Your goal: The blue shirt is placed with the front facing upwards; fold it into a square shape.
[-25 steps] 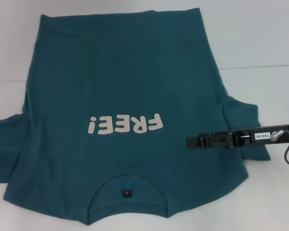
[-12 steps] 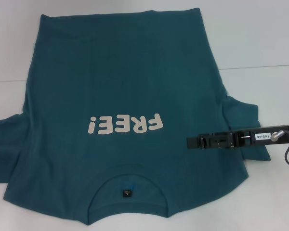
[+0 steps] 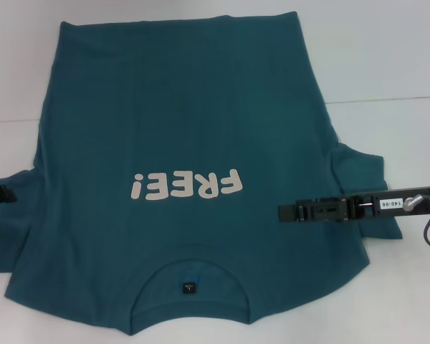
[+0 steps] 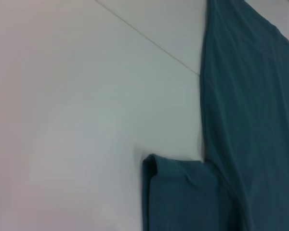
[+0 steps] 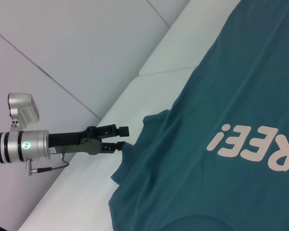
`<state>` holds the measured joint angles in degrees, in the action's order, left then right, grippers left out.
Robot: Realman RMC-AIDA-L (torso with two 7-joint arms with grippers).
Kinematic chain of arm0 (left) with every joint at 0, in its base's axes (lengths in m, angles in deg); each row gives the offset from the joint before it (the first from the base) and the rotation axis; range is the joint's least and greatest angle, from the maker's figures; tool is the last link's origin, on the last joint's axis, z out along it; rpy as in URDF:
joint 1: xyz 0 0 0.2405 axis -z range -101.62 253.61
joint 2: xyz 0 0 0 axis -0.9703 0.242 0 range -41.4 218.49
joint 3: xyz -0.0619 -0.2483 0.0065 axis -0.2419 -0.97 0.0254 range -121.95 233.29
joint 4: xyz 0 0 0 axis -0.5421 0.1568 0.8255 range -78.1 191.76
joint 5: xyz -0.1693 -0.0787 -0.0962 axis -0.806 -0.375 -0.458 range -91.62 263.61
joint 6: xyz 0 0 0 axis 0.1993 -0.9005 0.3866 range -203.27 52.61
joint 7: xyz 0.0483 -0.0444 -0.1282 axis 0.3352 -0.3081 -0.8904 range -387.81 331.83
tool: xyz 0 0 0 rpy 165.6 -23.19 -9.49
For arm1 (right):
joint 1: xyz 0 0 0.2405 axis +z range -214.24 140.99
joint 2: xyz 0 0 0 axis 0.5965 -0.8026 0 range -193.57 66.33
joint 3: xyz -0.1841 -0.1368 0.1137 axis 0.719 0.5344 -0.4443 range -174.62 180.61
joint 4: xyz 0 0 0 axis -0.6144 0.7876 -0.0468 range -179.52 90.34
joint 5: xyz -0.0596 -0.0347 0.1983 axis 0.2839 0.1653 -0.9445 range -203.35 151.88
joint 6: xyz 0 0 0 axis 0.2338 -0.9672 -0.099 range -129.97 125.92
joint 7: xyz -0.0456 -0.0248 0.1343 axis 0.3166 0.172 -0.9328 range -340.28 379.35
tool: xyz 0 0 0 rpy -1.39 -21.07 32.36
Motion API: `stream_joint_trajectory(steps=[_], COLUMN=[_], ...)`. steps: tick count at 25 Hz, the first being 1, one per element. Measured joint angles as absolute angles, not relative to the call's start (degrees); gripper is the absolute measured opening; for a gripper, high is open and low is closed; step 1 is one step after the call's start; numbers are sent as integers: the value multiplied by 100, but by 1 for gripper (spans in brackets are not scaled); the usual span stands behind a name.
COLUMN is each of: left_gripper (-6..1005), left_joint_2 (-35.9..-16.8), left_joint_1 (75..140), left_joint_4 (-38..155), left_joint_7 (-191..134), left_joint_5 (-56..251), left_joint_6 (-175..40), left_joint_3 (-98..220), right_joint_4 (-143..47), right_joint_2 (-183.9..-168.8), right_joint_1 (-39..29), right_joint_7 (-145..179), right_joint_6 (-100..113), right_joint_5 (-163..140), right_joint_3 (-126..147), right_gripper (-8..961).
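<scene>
The blue shirt point(image 3: 186, 179) lies flat, print up, on the white bench point(image 3: 394, 64). The left gripper point(image 5: 120, 137), fingers parted, reaches its left sleeve; the right gripper point(image 3: 287, 212) hovers above the right shoulder, fingers' state unclear.

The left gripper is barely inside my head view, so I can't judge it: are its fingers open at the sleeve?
Observer: Yes. The right wrist view shows the left gripper with fingers apart, at the edge of the blue shirt sleeve.
Operator: Cloth between them?
Observer: None visible; the lower finger is beside the sleeve's edge, contact unclear.
Operator: My right gripper is over the other shoulder. Sleeve flat?
Observer: No; the left wrist view shows its corner curled over.
</scene>
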<state>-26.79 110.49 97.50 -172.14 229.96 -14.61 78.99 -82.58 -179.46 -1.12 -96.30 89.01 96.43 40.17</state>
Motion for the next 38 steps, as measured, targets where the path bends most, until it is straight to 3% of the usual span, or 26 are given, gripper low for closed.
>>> stream_joint_trajectory(steps=[2,38], left_gripper=[957,863], left_joint_2=[-2680,-2645], left_joint_1=[11051,11200], left_joint_4=[9747,9687], left_joint_7=[-17230,-17544], left_joint_5=[22996,23163], left_joint_6=[-1467,-1014], left_joint_3=[7905,7921], right_joint_4=[-8256,-8256], right_joint_2=[-17946,-17946], right_joint_1=[-111,-139], right_joint_7=[-9630,-9630], right_joint_6=[8901,8867], right_joint_5=[9643,9643], right_joint_3=[4017,4008], right_gripper=[871,861])
